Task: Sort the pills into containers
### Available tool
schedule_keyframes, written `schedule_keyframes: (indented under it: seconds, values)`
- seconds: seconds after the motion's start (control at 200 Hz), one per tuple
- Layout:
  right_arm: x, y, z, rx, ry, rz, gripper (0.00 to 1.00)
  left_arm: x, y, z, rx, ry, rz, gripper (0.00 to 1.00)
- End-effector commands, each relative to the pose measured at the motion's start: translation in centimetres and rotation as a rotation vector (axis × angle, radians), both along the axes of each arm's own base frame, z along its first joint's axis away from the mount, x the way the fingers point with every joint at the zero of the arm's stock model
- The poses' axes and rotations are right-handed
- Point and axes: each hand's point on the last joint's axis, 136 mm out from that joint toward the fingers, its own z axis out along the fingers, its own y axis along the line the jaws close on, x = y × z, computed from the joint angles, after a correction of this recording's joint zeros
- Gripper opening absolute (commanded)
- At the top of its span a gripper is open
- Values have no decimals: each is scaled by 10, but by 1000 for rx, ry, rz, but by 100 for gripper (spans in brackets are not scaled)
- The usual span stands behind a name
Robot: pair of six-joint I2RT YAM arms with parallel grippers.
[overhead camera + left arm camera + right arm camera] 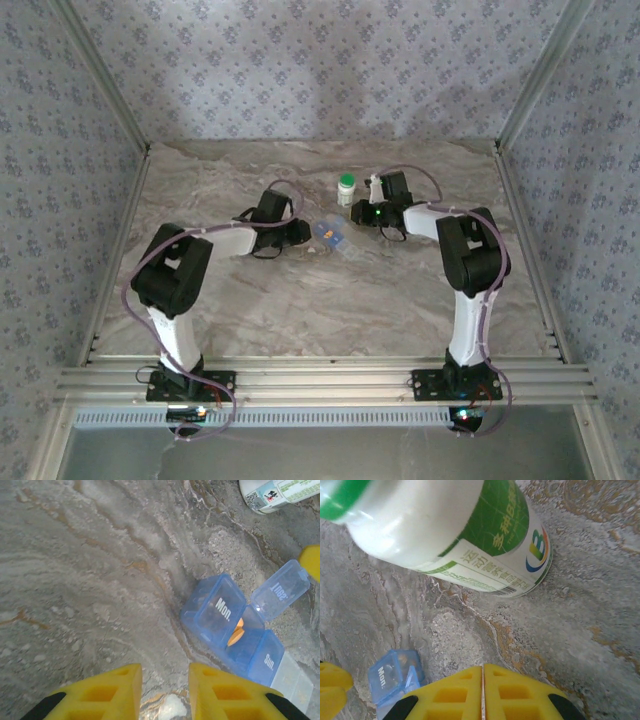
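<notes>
Right gripper point(482, 672) sits nearest the lens: yellow fingers nearly closed, nothing between them. Left gripper point(165, 675): fingers part-open, bare table point(300, 310) showing in the gap, nothing held. Blue pill box point(220, 612) lies flat on the marbled table between the two grippers, just right of the left fingertips. "Mon." lid is down; the next compartment's lid is flipped up, with orange pills point(236, 634) inside. Green-capped white bottle point(346, 188) stands upright just far of the box, left of the right gripper.
</notes>
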Motion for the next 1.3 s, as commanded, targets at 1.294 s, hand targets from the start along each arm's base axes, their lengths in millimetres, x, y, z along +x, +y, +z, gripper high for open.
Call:
schedule_keyframes:
  seconds: [1.294]
  values:
    - [-55, 86, 29, 21, -36, 318, 9, 13, -8, -2, -23, 2, 15, 29]
